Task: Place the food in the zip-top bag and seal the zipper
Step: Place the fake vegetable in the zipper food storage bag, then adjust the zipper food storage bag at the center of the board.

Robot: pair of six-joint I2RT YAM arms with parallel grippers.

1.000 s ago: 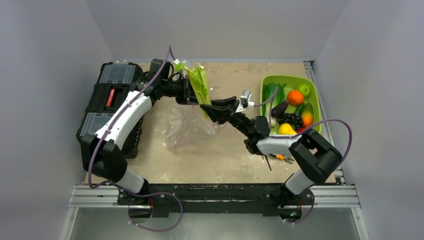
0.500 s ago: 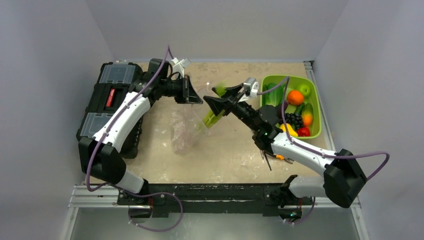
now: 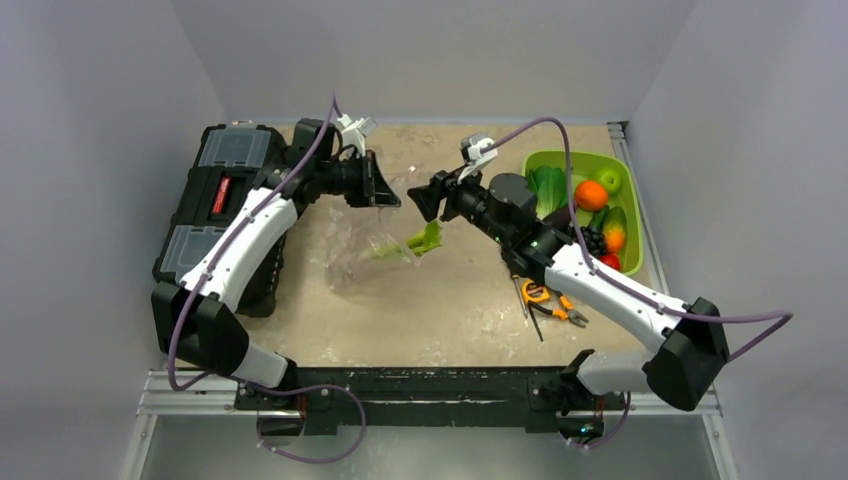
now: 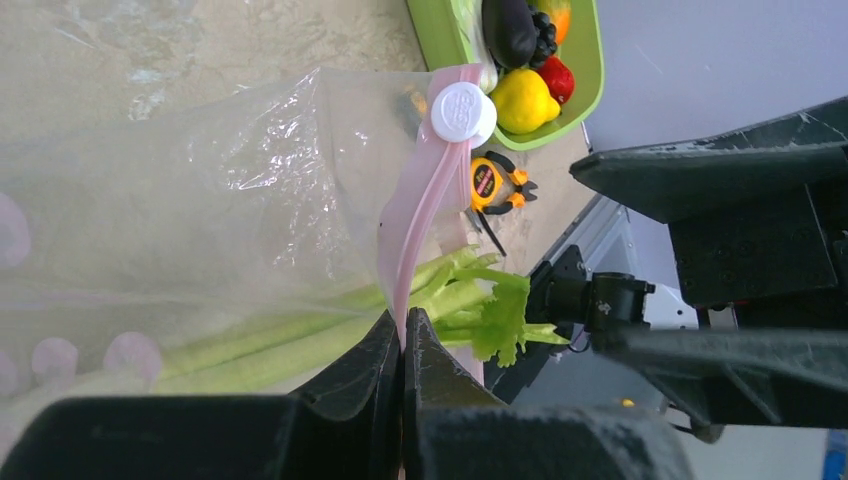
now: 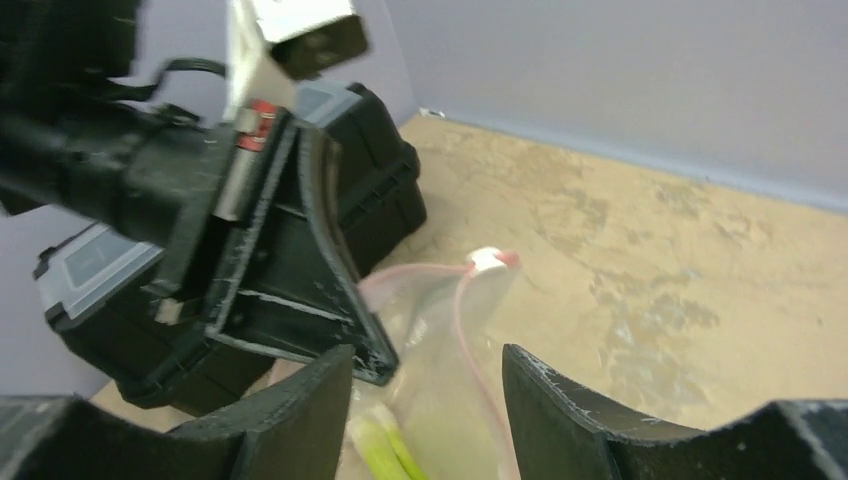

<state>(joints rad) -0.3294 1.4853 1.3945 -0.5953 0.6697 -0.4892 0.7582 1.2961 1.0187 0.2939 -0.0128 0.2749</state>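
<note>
Over the table [image 3: 460, 300], left gripper [image 4: 402, 332] pinches the zipper [image 4: 424, 200].

Two arms: the left arm [image 3: 245, 235] and the right arm [image 3: 600, 285]. The tabletop [image 3: 450, 320] carries one zip-top bag [image 3: 360, 255], one black toolbox [image 3: 215, 195] and one lime-green bin [image 3: 575, 155]. Two leafy vegetables show, the bagged vegetable [image 3: 424, 240] and the bin vegetable [image 3: 548, 188]. The bin also holds one orange [image 3: 590, 194], one green apple [image 3: 610, 180], one lemon [image 4: 525, 100], one eggplant [image 4: 510, 30].

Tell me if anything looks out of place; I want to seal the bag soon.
Yes: the leafy green vegetable sits only partly inside the zip-top bag; its leafy end pokes out past the pink zipper, which the left end effector pinches.
</note>
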